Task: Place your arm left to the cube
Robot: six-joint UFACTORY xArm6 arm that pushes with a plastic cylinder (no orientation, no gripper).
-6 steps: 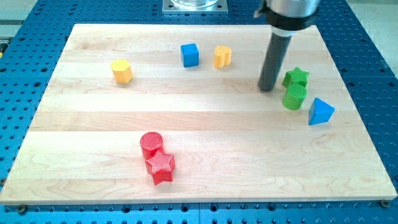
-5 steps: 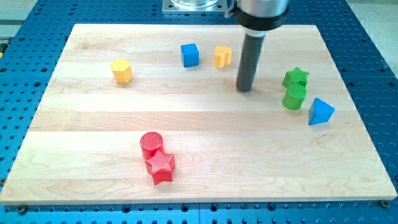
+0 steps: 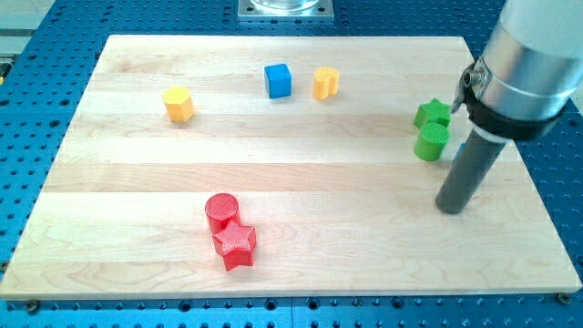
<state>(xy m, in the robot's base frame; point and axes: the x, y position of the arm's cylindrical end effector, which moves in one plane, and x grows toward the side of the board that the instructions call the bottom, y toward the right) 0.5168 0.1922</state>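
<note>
Eight blocks show on the wooden board (image 3: 301, 191). I find the blue cube (image 3: 278, 80) near the view's top, slightly left of centre, resting flat; its faces are turned a little off the board's edges, and being a cube it shows no long axis. Just to its right, apart from it, sits a yellow block (image 3: 326, 82) whose shape I cannot make out. A yellow hexagonal block (image 3: 178, 104) lies well to the cube's left. At the view's right, a green star (image 3: 433, 113) touches a green cylinder (image 3: 431, 142) below it. Near the view's bottom, a red cylinder (image 3: 221, 210) touches a red star (image 3: 235, 243).

My tip (image 3: 450, 208) stands on the board at the view's right, below and right of the green cylinder, well apart from the blue cube and on its right side. I have no claw on this rig, only the rod, touching no block.
</note>
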